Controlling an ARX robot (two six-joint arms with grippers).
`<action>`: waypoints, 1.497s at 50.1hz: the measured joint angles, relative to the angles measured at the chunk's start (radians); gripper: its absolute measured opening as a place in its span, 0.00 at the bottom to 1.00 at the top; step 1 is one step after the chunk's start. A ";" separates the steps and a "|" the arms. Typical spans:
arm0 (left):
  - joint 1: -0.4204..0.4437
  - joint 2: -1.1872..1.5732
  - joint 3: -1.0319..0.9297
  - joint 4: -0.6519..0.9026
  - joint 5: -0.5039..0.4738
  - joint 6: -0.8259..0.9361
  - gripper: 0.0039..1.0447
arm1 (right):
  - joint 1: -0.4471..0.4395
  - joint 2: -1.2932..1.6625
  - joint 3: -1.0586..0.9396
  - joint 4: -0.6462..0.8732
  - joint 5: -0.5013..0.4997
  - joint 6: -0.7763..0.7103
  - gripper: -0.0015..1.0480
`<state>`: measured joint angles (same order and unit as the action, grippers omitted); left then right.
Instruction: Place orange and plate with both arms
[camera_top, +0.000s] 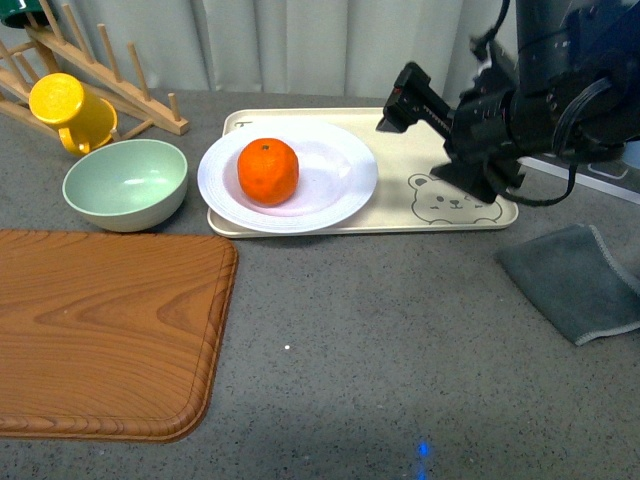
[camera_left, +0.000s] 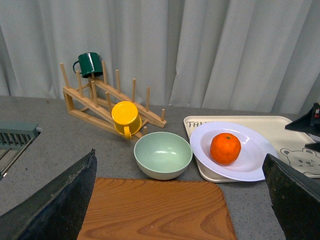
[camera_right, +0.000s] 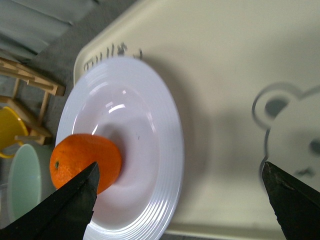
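The orange lies in the well of the pale plate, which rests on the left part of a beige bear tray. My right gripper is open and empty, just right of the plate's rim and above the tray. In the right wrist view its fingers straddle the plate's near rim, with the orange beside one finger. My left gripper is open and empty above the wooden board, well short of the orange and plate. It is out of the front view.
A green bowl stands just left of the plate. A yellow mug leans on a wooden rack at the back left. A wooden board lies front left. A grey cloth lies at the right.
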<state>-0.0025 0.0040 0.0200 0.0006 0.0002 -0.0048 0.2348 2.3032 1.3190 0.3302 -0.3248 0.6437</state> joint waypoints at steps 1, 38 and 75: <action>0.000 0.000 0.000 0.000 0.000 0.000 0.94 | 0.005 -0.024 -0.019 0.019 0.039 -0.049 0.91; 0.000 0.000 0.000 0.000 0.000 0.000 0.94 | -0.048 -0.641 -0.610 0.167 0.399 -0.540 0.91; 0.000 -0.001 0.000 0.000 -0.002 0.000 0.94 | -0.106 -0.770 -0.965 0.847 0.453 -0.637 0.36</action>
<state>-0.0025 0.0032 0.0200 0.0006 -0.0013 -0.0048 0.1291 1.5333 0.3538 1.1770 0.1284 0.0071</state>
